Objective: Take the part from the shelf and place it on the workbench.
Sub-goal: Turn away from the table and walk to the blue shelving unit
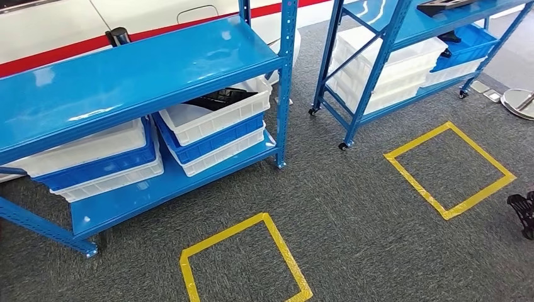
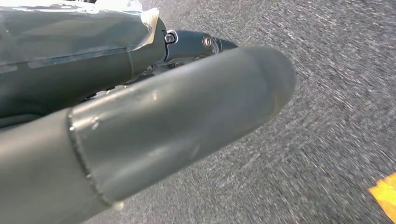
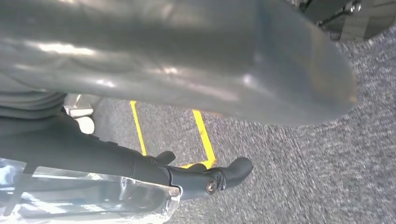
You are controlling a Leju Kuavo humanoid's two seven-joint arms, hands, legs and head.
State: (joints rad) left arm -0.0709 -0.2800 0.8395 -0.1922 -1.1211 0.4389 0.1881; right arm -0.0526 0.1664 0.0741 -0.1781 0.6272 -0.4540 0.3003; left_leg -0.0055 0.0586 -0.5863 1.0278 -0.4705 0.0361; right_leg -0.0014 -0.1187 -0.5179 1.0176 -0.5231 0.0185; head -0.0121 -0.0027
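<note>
Open carpet (image 1: 352,214) fronts the blue shelf (image 1: 126,69). Black ribbed part (image 1: 220,99) lies in the top white bin (image 1: 217,116), lower shelf's right end. Left robot hand (image 2: 140,126) and right robot hand (image 3: 187,175): apparently empty, fingers apart.

Empty right robot hand (image 3: 187,116) above yellow-taped (image 3: 204,135) carpet (image 3: 303,177).

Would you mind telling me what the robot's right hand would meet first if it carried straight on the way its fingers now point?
Most likely the grey carpet: the right hand hangs low, holding nothing, fingers aimed past a yellow tape square on the floor. Depth is unclear in the wrist view.
</note>
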